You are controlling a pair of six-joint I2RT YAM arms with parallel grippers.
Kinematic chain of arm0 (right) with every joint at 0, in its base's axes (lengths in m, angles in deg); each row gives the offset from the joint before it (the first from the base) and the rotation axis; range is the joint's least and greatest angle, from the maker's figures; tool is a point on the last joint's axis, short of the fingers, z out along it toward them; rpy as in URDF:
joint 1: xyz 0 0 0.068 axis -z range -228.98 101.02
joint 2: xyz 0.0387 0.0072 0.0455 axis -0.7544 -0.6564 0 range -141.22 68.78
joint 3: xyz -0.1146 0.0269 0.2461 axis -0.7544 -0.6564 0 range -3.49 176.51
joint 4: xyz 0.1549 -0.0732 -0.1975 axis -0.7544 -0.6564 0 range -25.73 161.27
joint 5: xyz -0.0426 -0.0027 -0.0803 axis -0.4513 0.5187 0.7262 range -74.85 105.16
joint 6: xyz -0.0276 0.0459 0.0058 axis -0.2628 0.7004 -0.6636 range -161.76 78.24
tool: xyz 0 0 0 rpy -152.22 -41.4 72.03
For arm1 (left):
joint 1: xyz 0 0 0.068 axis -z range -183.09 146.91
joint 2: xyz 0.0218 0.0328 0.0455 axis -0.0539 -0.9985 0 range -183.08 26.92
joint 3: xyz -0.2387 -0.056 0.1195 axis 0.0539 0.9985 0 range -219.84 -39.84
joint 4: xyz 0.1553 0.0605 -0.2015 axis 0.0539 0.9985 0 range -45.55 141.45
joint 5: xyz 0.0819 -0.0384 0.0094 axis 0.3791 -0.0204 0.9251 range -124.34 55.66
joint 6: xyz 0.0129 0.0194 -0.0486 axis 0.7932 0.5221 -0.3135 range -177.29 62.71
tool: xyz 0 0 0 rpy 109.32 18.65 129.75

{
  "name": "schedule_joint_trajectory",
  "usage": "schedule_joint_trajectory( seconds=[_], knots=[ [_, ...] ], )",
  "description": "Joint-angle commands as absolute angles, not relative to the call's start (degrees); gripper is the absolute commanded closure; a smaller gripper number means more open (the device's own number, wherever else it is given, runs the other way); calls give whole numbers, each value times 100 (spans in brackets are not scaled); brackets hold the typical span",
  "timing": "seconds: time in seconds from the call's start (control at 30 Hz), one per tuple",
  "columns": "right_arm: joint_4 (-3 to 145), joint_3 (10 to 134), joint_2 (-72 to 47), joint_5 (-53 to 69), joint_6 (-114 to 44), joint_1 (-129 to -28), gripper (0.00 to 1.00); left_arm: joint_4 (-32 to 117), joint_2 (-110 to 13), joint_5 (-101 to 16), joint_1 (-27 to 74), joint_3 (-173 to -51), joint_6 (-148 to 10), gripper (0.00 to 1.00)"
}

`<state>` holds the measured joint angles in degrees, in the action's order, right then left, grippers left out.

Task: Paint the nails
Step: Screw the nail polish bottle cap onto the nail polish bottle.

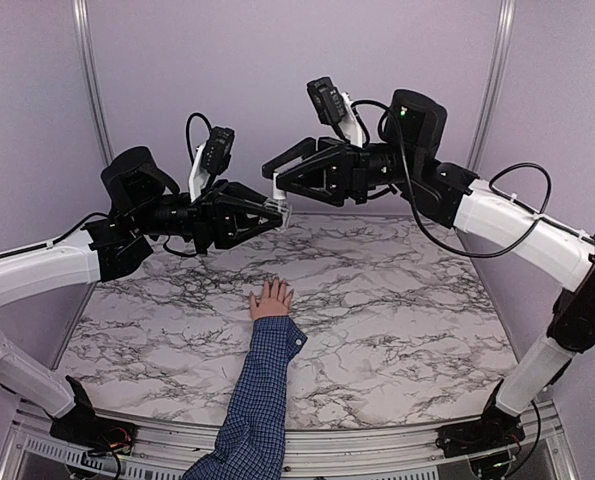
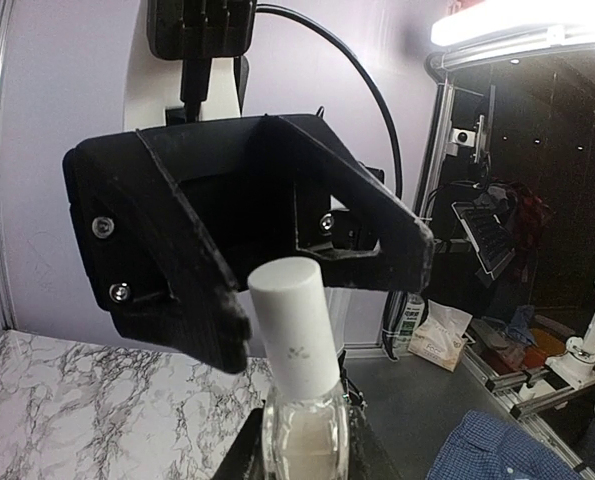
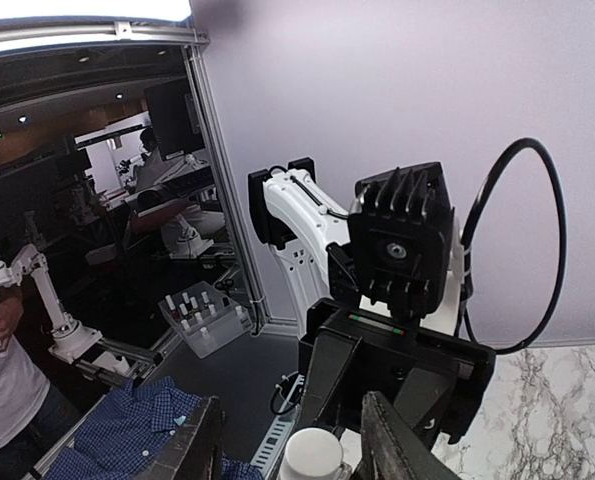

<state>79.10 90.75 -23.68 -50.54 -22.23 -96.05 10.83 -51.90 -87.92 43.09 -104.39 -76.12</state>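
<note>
A small light-skinned hand (image 1: pixel 271 298) lies flat on the marble table (image 1: pixel 397 300), fingers spread, in a blue checked sleeve (image 1: pixel 262 390). Its nails (image 1: pixel 275 286) are too small to make out. High above it, my left gripper (image 1: pixel 272 212) is shut on a clear glass polish bottle (image 2: pixel 305 435) with a white cap (image 2: pixel 295 325). My right gripper (image 1: pixel 274 180) faces it from the right. Its fingers (image 3: pixel 202 445) stand either side of the cap (image 3: pixel 312 458) with gaps showing, so it is open.
Metal frame posts (image 1: pixel 89 90) stand at the back corners against purple walls. Off the table's left side is a clear box of several polish bottles (image 3: pixel 199 315), off its right side a tissue packet (image 2: pixel 443 338), and at its front edge the blue checked shirt (image 3: pixel 127 430).
</note>
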Motion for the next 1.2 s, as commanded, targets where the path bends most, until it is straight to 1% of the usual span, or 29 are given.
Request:
schedule_joint_trajectory(
  seconds=[0.0,0.1,0.17,0.3,0.4,0.7,0.9,1.17],
  knots=[
    [8100,9158,-2344,-5156,-2098,-9670,58,811,-5188,-8879,4332,-10543,-7642,100],
    [8111,9088,-2309,-5164,-2086,-9692,67,803,-5166,-8835,4329,-10517,-7640,100],
    [8111,9038,-2290,-5172,-2069,-9709,70,787,-5157,-8796,4323,-10506,-7635,100],
    [8092,8923,-2220,-5173,-2057,-9728,76,750,-5136,-8692,4315,-10497,-7643,100],
    [8064,8845,-2169,-5144,-2070,-9729,77,695,-5124,-8625,4314,-10492,-7669,100],
    [8075,8849,-2179,-5051,-2068,-9743,91,578,-5040,-8230,4314,-10383,-7580,100],
    [7931,8819,-2164,-4943,-2162,-9759,94,568,-4964,-7899,4297,-10312,-7440,100],
    [7417,8847,-2155,-4187,-2516,-9769,98,569,-4697,-6578,4262,-10124,-6917,100]
  ],
)
